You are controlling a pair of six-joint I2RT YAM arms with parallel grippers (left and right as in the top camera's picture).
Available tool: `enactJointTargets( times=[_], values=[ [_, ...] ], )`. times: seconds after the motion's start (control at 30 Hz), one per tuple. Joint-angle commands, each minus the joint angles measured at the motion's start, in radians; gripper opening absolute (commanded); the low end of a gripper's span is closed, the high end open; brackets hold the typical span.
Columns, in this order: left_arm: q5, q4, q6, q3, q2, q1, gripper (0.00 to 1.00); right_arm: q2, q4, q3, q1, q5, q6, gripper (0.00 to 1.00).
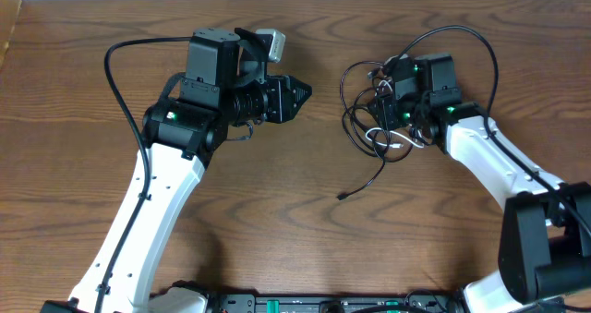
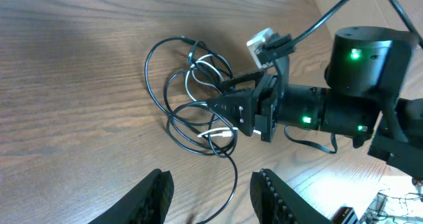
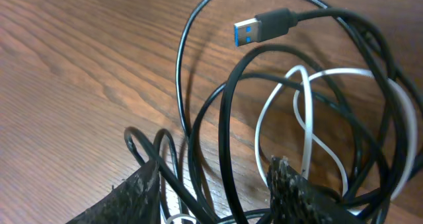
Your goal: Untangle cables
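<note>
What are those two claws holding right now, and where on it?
Nothing is clamped. The left gripper is open and empty. The right gripper is open too, with strands of the cables passing between its fingers.

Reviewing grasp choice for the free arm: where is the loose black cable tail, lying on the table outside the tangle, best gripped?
Grip the black cable tail just behind its plug, probably dropping straight down with the left gripper. That stretch lies flat and alone on bare wood, apart from the tangle at the right gripper.
</note>
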Motion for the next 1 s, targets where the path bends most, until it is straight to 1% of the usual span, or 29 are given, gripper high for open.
enactJointTargets(
  times=[0.0,0.07,0.1,0.13,0.17,0.2,0.3,0.37,0.43,0.63,0.67,0.73,0.83,0.97],
  values=[
    [0.014,-0.004,0.018,-0.006,0.008,-0.002,0.43,0.051,-0.006,0.001,0.001,0.013,-0.027,0.48],
    [0.013,-0.003,0.018,-0.006,0.008,-0.002,0.43,0.069,-0.007,0.001,0.001,0.010,-0.027,0.46],
    [0.013,-0.003,0.021,-0.006,0.008,-0.002,0.43,0.071,-0.009,0.001,0.001,0.010,-0.027,0.42],
    [0.013,-0.003,0.021,-0.006,0.008,-0.002,0.43,0.072,-0.012,0.001,0.002,0.010,-0.026,0.29],
    [0.013,-0.004,0.021,-0.006,0.008,-0.002,0.43,0.072,-0.014,0.001,0.002,0.011,-0.026,0.10],
    [0.013,-0.004,0.021,-0.006,0.008,-0.002,0.43,0.072,-0.016,0.001,0.001,0.009,-0.026,0.01],
    [0.013,-0.005,0.021,-0.006,0.008,-0.001,0.43,0.061,-0.020,0.002,0.001,-0.029,0.005,0.01],
    [0.013,-0.006,0.021,-0.006,0.008,-0.002,0.43,0.037,-0.014,0.003,0.000,-0.113,0.008,0.01],
    [0.014,-0.013,0.021,-0.006,0.008,-0.002,0.43,0.005,-0.013,0.013,0.000,-0.156,0.014,0.01],
    [0.018,-0.048,0.021,-0.007,0.008,-0.002,0.43,-0.148,-0.031,0.097,-0.002,-0.158,0.102,0.01],
    [0.031,-0.052,0.022,-0.007,0.008,-0.002,0.43,-0.196,-0.064,0.153,-0.003,-0.157,0.125,0.01],
    [0.084,-0.050,0.048,-0.007,0.010,-0.002,0.44,-0.237,-0.125,0.235,-0.011,-0.150,0.154,0.01],
    [0.130,-0.050,0.056,-0.007,0.014,-0.002,0.43,-0.274,-0.225,0.359,-0.021,-0.140,0.177,0.01],
    [0.152,-0.040,0.064,-0.008,0.026,-0.010,0.44,-0.289,-0.388,0.530,-0.023,-0.123,0.183,0.01]
  ],
)
